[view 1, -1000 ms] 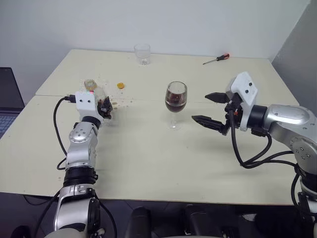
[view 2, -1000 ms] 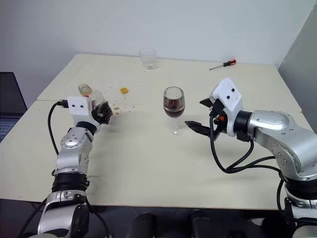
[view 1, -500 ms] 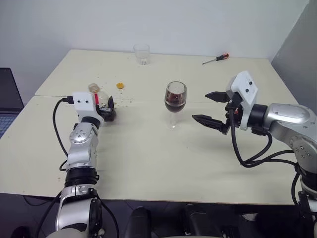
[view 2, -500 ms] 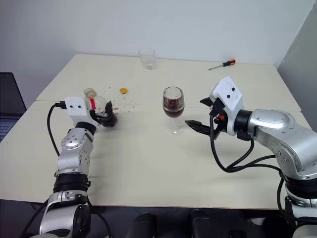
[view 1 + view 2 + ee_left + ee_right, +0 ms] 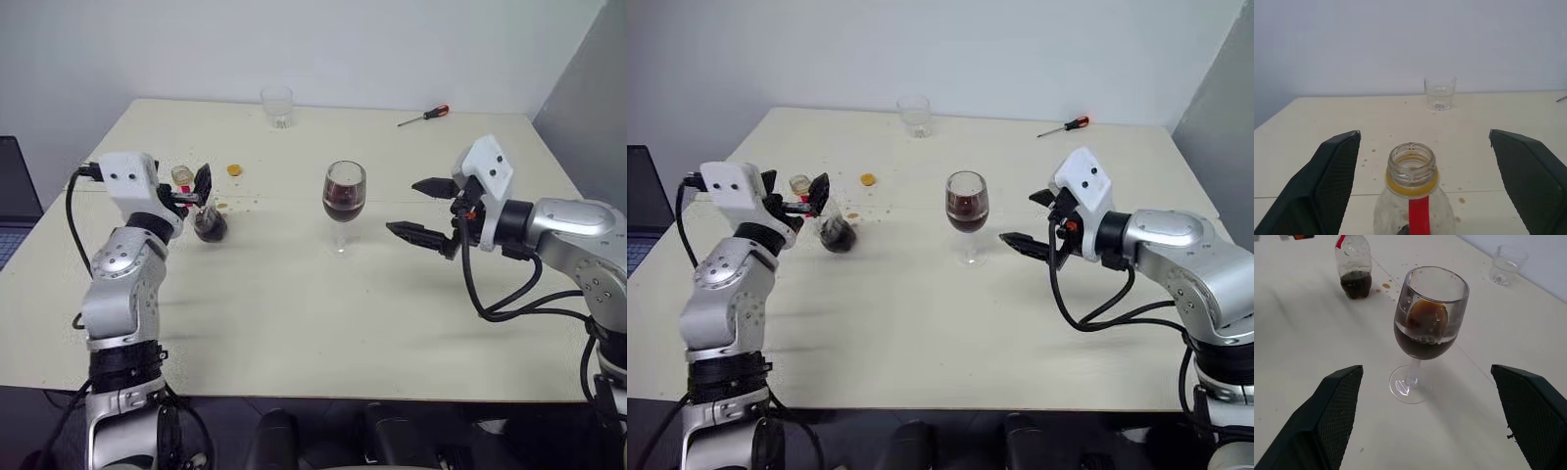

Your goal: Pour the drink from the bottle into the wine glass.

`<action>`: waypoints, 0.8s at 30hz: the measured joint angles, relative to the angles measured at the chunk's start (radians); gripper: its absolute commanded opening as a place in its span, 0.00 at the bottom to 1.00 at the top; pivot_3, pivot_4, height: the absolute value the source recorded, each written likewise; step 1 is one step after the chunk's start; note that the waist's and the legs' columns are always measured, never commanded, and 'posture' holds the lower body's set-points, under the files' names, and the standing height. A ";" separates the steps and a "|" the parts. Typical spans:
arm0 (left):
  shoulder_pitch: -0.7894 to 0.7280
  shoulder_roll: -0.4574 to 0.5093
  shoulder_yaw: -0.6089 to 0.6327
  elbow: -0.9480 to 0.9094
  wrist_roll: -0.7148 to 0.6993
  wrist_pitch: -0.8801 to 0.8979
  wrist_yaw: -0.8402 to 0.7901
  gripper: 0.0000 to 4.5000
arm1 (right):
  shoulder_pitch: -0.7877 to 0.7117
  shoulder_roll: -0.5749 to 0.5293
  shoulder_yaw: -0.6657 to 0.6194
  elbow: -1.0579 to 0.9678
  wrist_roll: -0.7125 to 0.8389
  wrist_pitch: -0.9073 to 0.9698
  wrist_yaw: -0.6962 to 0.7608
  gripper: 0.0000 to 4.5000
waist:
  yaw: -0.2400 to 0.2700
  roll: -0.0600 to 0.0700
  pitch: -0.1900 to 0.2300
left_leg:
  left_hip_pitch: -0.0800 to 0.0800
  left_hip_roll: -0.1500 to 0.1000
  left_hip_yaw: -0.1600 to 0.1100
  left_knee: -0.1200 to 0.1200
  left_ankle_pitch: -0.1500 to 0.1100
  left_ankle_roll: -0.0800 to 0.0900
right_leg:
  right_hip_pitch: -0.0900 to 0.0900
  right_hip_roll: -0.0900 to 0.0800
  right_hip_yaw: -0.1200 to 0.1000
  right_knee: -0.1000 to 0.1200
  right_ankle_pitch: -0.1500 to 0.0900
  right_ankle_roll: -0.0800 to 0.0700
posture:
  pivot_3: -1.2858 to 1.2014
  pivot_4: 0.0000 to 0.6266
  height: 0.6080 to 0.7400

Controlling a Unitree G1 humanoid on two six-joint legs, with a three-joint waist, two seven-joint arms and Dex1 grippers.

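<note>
while the bottle (image 5: 209, 220) stands uncapped at nine o'clock of the glass (image 5: 344, 199), the left gripper (image 5: 189, 189) hangs spread just above it; right gripper (image 5: 421, 211) gapes at three o'clock.

- The uncapped bottle (image 5: 1413, 196) stands upright on the cream surface (image 5: 1327, 127), its open mouth ringed by a yellow collar, a red label strip running down its neck.
- The left gripper (image 5: 1425, 181) has its jaws spread wide, one black textured finger (image 5: 1327, 181) on either side of the bottle and clear of it.
- A short clear tumbler (image 5: 1440, 92) sits well beyond the bottle, near the surface's far edge by a pale wall.
- Small brown drops (image 5: 1462, 200) speckle the surface around the bottle.
</note>
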State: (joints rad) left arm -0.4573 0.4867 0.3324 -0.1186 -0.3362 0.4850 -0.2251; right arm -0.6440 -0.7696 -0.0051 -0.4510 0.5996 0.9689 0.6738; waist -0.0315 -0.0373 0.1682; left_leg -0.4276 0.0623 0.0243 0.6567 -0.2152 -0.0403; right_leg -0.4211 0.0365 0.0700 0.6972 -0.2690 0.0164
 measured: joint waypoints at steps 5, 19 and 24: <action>-0.129 0.210 -0.013 -0.039 -0.112 0.139 -0.196 0.99 | -0.003 -0.011 -0.003 0.086 -0.009 -0.072 0.075 1.00 | 0.000 -0.003 0.002 | 0.000 0.000 0.000 0.000 0.000 0.000 | 0.000 0.001 0.000 -0.002 0.000 0.000 | 0.52 0.24 1.00; -0.066 0.443 -0.033 -0.002 -0.411 0.280 -0.789 0.99 | 0.153 -0.085 -0.156 0.132 0.059 -0.132 0.200 1.00 | 0.001 -0.001 0.002 | 0.004 0.000 0.001 -0.010 0.000 0.000 | 0.000 0.000 0.000 -0.004 -0.003 -0.004 | 0.52 0.24 1.00; -0.065 0.428 -0.027 0.024 -0.464 0.302 -0.819 0.99 | 0.162 -0.087 -0.200 0.125 0.115 -0.117 0.221 1.00 | -0.002 -0.001 0.002 | 0.005 0.000 0.002 -0.010 0.000 0.000 | 0.000 0.001 0.001 -0.004 -0.003 -0.004 | 0.52 0.24 1.00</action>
State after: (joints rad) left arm -0.5222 0.9142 0.3053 -0.0944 -0.8001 0.7870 -1.0442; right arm -0.4822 -0.8567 -0.2048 -0.3260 0.7147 0.8524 0.8947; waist -0.0331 -0.0387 0.1705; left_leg -0.4231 0.0626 0.0262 0.6466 -0.2152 -0.0401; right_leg -0.4212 0.0371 0.0708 0.6934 -0.2720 0.0126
